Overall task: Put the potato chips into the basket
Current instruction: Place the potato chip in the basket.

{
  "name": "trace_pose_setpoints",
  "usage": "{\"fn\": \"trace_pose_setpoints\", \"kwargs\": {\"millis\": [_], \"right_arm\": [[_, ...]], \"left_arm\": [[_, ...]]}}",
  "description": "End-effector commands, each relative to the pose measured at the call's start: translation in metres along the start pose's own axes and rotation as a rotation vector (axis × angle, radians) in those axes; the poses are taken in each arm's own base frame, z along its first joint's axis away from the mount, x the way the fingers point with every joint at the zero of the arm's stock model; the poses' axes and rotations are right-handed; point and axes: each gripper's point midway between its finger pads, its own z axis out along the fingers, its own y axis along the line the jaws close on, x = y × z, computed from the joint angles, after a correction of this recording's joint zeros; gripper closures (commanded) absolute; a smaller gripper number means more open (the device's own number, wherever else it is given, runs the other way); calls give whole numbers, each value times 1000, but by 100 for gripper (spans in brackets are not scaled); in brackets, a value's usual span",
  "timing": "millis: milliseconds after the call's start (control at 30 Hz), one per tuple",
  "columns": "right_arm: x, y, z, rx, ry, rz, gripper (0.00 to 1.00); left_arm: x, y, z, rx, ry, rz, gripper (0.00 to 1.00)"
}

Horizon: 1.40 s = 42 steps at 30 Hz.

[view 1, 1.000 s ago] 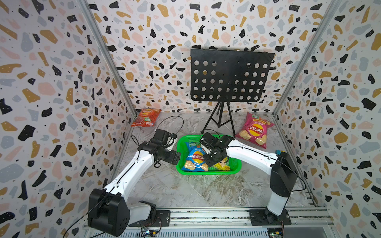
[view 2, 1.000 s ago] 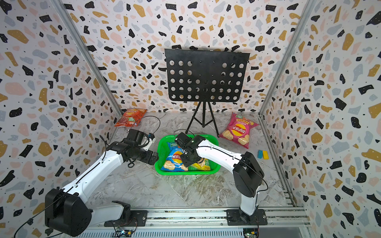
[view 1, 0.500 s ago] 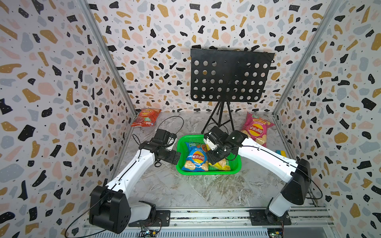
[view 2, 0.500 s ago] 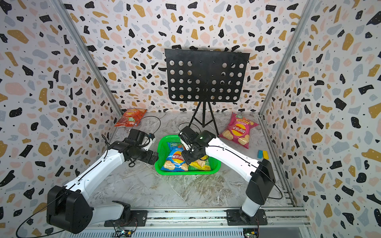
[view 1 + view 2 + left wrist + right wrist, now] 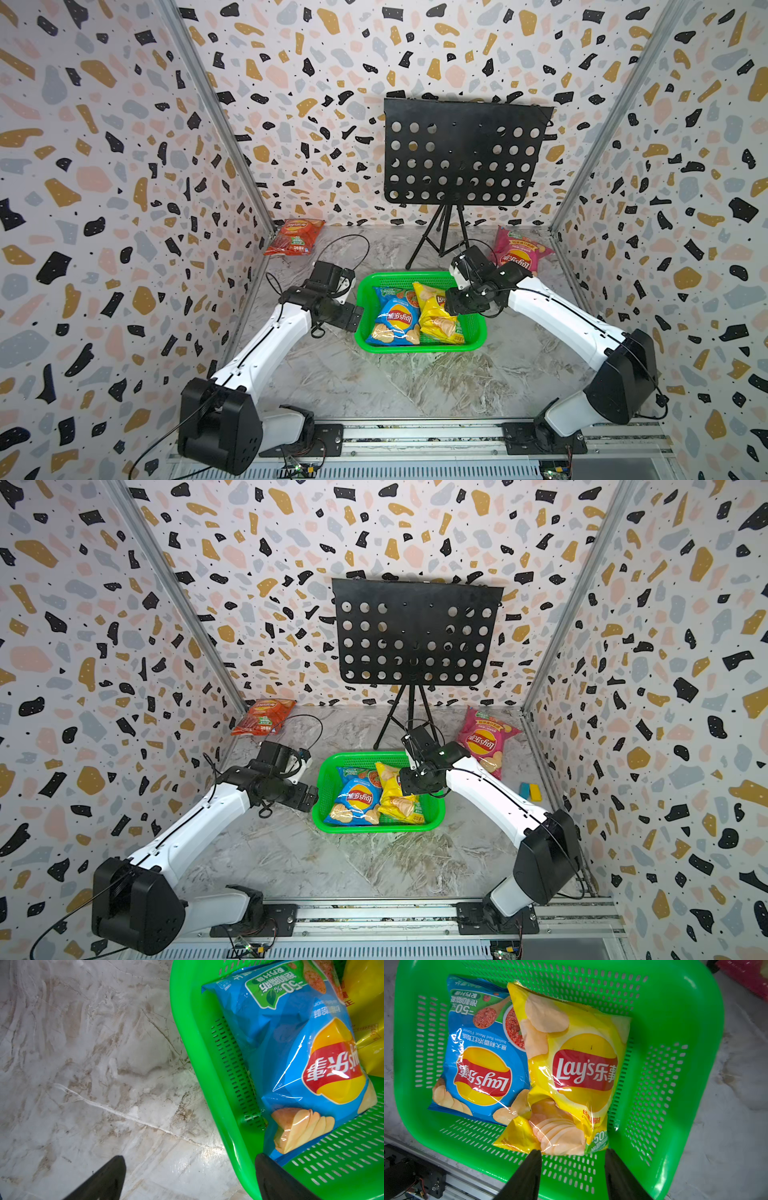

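Enclosure with a grey-veined, marble-look floor (image 5: 415, 386) and three walls (image 5: 104, 166) papered in a terrazzo print of black, ochre, pink and grey flecks, joined by bare metal corner posts (image 5: 216, 116); a metal rail (image 5: 415, 434) along the near edge carries both arm bases. A black perforated music stand (image 5: 461, 153) on a tripod stands before the back wall. The green basket (image 5: 419, 348) sits on the floor at the centre, in front of the tripod. Inside it lie the blue bag (image 5: 395, 320) and the yellow bag (image 5: 436, 320), side by side and touching (the yellow one overlaps the blue one's edge). The red bag (image 5: 295, 237) lies in the far left corner and the pink bag (image 5: 519, 253) near the far right corner, both on the floor, the red one well apart from the basket and the pink one close by it. A small blue-and-yellow block (image 5: 530, 791) rests by the right wall. The left gripper (image 5: 190, 1178) is spread wide and empty, with one finger outside and one inside the basket's left wall. The right gripper (image 5: 573, 1167) hangs over the basket with its jaws parted, grasping nothing, with the yellow bag's edge just beyond its fingertips.
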Motion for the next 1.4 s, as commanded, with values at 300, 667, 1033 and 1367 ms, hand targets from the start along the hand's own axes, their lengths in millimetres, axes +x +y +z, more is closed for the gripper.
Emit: {"fn": "trace_pose_setpoints", "kwargs": {"millis": [300, 667, 1033, 1367], "right_arm": [[3, -18, 22, 71, -14, -38, 46], [18, -16, 41, 15, 46, -38, 59], [10, -27, 14, 82, -16, -65, 100], [-2, -25, -22, 110, -116, -57, 100]], "left_arm": [[-2, 4, -3, -25, -32, 3, 0], [-2, 4, -2, -27, -32, -1, 0], [-3, 7, -2, -42, -31, -4, 0], [-4, 6, -2, -35, -32, -6, 0]]}}
